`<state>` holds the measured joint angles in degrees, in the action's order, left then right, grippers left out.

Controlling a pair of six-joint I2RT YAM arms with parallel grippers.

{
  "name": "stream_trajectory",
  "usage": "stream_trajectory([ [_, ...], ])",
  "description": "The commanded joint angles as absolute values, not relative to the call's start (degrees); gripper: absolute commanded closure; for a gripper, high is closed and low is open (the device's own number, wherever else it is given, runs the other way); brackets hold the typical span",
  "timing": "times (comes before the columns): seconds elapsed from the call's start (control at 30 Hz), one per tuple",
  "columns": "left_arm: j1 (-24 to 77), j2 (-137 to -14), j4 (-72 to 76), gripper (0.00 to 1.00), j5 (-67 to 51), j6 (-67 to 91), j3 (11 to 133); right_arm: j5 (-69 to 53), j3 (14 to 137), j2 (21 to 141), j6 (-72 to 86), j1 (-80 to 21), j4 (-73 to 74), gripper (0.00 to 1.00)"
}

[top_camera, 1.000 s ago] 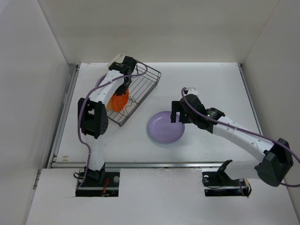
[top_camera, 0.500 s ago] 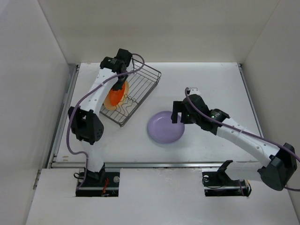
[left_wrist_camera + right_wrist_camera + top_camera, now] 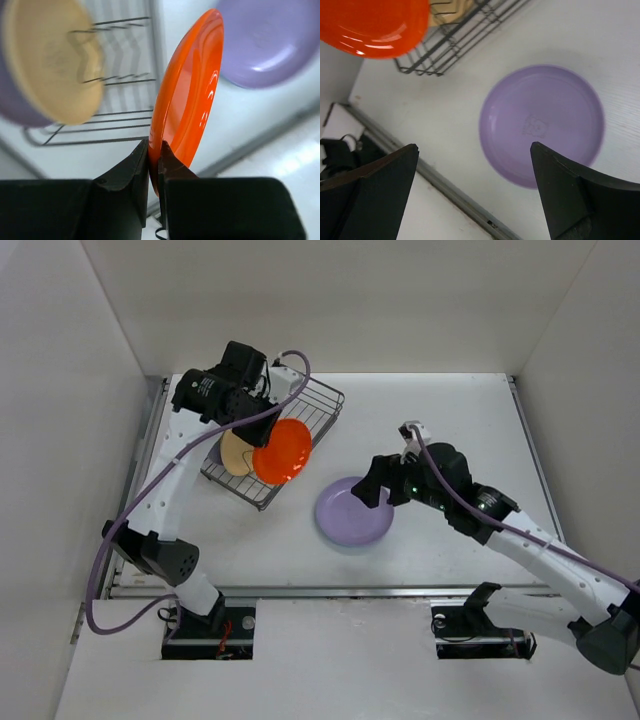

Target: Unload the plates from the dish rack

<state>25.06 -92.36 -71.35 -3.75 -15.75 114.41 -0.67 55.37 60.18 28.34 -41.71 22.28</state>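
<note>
Over the dish rack edge: red-orange plate in left hand

Left hand is clamped on the red-orange plate's rim and holds it on edge, tilted, above the rack's near side. Tan-yellow plate stands between the rack's wires. Right hand is spread wide and empty, hovering over the lavender plate. That plate lies flat on the surface near the rack.

The left arm rises from its near-left base toward the far left, its left gripper pinched tight on the rim of a red-orange plate, while the right arm stretches leftward to mid-scene, the right gripper spread wide and pointing more sideways than down.
</note>
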Motion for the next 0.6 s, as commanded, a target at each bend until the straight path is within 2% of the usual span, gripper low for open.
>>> stream_trajectory([
  [0.0,25.49,-90.35,-80.39,1.00,-27.39,-23.26,115.32,-12.03,51.61,55.12,27.07,-42.28,5.41,0.00],
  [0.07,26.18,-90.87,-82.52,1.00,-34.85,-25.83,114.43,-12.56,50.19,54.58,27.68,-42.28,2.12,0.00],
  [0.2,28.56,-92.10,-85.69,1.00,-41.38,-30.05,113.20,-13.79,49.66,55.80,28.21,-42.28,-1.49,0.00],
  [0.4,30.76,-93.34,-86.22,1.00,-42.54,-30.06,112.68,-16.43,49.13,59.94,29.44,-42.28,-6.14,0.02],
  [0.47,31.29,-93.34,-86.74,1.00,-43.24,-30.67,112.68,-16.96,48.43,60.55,30.05,-42.28,-7.38,0.16],
  [0.5,31.81,-93.34,-86.75,1.00,-43.24,-30.67,112.15,-18.01,47.91,60.56,30.06,-42.28,-8.60,0.27],
  [0.53,31.82,-93.34,-86.14,1.00,-43.24,-29.98,112.15,-18.54,47.90,60.56,30.06,-42.28,-8.61,0.48],
  [0.57,31.82,-93.34,-85.61,1.00,-43.24,-29.97,112.15,-19.15,47.90,60.56,30.06,-42.28,-9.14,0.62],
])
